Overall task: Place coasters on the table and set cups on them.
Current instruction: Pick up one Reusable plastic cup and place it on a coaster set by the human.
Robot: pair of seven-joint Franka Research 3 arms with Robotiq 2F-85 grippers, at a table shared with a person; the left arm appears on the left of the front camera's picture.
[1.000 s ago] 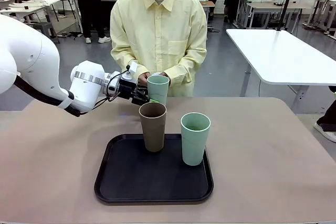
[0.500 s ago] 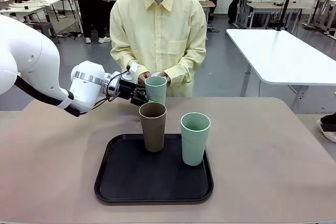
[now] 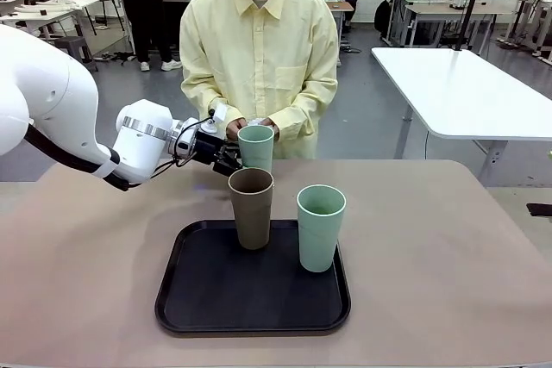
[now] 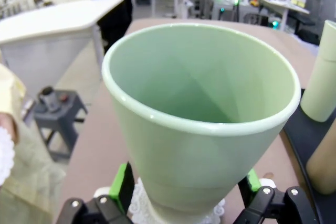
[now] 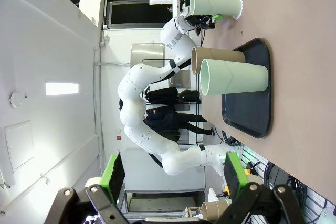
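Change: a second ago the left pincer [image 3: 235, 159] was clamped on the far mint cup [image 3: 256, 146]. Now its green pads stand wide, one on each side of the cup's lower wall, with a gap showing in the left wrist view. The cup has also settled slightly toward 9 o'clock.
Far mint cup: it stands upright on a lacy white coaster [image 4: 137, 204], on the table [image 3: 448, 265] at 12 o'clock from the black tray [image 3: 216, 299], just in front of the person.
Meaning: we judge the first cup-on-coaster pairing done, since the grip is off and the cup stands on its own.
Left pincer: empty and wide, around the cup without pressing it. We think a straight pull-back toward 9 o'clock would avoid tipping the cup.
Right pincer [image 5: 173, 177]: wide, holding nothing, well apart from the cups.
On the tray: the brown cup [image 3: 251, 206] is near its 12 o'clock edge and the second mint cup [image 3: 321, 226] at its 2 o'clock. Neither is on a coaster yet.
Person: a hand [image 3: 235, 129] is close behind the placed cup. In the left wrist view a white lacy piece [image 4: 4, 153] shows at 9 o'clock, perhaps the next coaster, though we cannot tell.
Remaining: two coasters and two cups.
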